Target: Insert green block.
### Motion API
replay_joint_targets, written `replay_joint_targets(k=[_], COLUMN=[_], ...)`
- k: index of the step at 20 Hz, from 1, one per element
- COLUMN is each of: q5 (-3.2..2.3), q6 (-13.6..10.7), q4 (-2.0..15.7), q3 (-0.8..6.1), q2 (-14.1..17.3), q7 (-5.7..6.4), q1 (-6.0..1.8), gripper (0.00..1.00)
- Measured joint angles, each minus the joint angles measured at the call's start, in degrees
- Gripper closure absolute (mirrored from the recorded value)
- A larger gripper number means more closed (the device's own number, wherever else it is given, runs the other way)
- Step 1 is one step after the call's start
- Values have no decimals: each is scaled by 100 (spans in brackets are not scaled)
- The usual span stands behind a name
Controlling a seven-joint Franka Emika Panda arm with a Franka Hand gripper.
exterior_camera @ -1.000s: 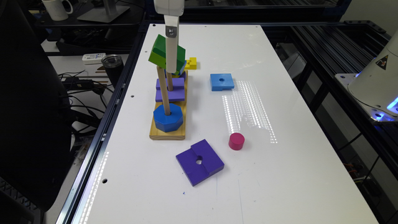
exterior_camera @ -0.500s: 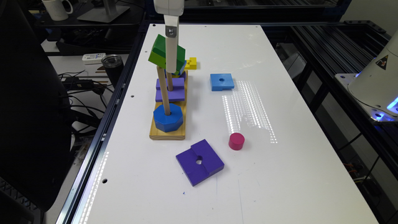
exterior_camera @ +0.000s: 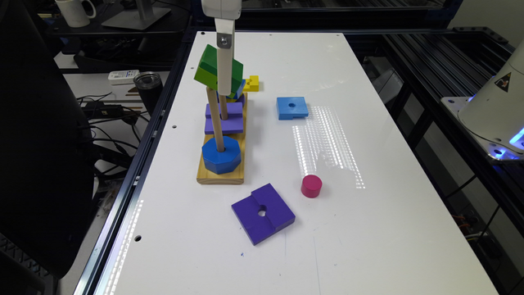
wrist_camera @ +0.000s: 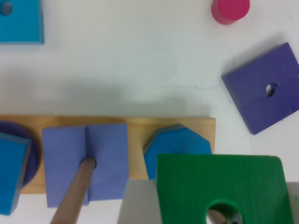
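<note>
Bright, even overhead lighting. In the exterior view the white table [exterior_camera: 368, 229] carries a dotted patch of specular glare [exterior_camera: 325, 143] beside the pink cylinder [exterior_camera: 311, 186]; surroundings off the table fall dark. Shadows are soft and short. The wrist view is softer: a broad diffuse shadow [wrist_camera: 107, 100] lies on the tabletop, and the nearest green block [wrist_camera: 219, 179] is slightly blurred.

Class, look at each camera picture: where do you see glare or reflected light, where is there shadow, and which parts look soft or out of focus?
Exterior view: a dotted patch of reflected light lies on the white table beside the pink cylinder; focus is fairly even. Wrist view: the green block and the wooden peg look soft, and a broad grey shadow falls on the table above the wooden base.
</note>
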Motion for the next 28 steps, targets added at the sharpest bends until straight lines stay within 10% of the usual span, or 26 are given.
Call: replay_joint_targets(k=[6,28], q5=[-6,-26], q6=[-40,-52], q4=[348,543], q3=[19,83], q2=[282,412], q7=[1,26], q1=[16,12], gripper=[100,100])
